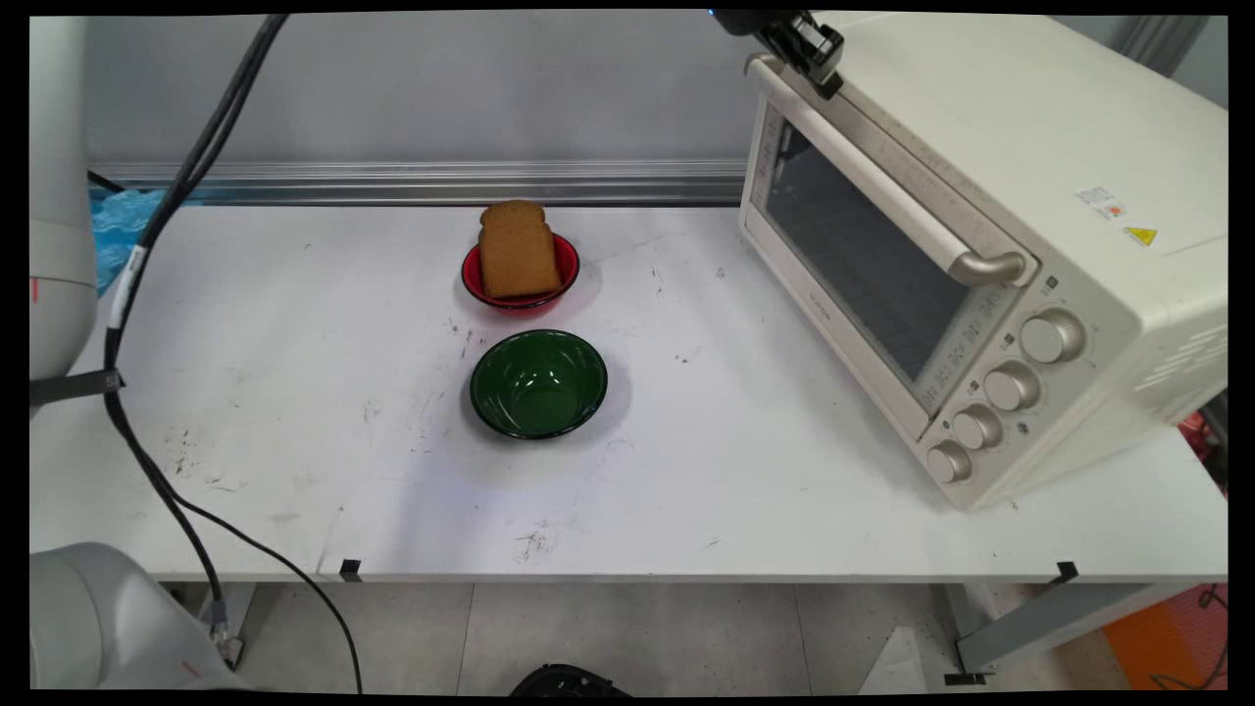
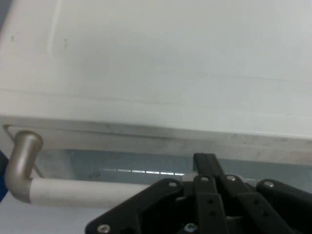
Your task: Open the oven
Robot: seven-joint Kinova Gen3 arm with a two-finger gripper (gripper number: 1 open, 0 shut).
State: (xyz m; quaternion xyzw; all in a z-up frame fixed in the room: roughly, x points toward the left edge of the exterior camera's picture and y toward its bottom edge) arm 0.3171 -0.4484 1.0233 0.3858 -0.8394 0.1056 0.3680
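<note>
Hanging at the top edge of the main view, the black gripper (image 1: 822,61) sits right at the far end of the toaster oven's handle (image 1: 887,175), at the upper corner of the closed door. From the hand view the gripper (image 2: 207,168) shows its black linkage rising from the bottom, with the fingers (image 2: 205,163) drawn close together and almost no gap between them. They lie just over the pale handle bar (image 2: 73,191); whether they pinch it, merely touch it or stand a little clear cannot be told. The bar's metal elbow (image 2: 22,158) curves up into the door frame at the left of that view.

Outward from there, the cream toaster oven (image 1: 1029,226) stands on the right part of the white table (image 1: 294,392), its glass door (image 1: 853,260) angled toward the table's middle and four knobs (image 1: 1010,385) in a row down its near end. Well apart from the oven, near the table's centre, an empty green bowl (image 1: 538,383) sits, and just behind it a red bowl (image 1: 569,279) carries a slice of brown bread (image 1: 516,250) leaning in it.
</note>
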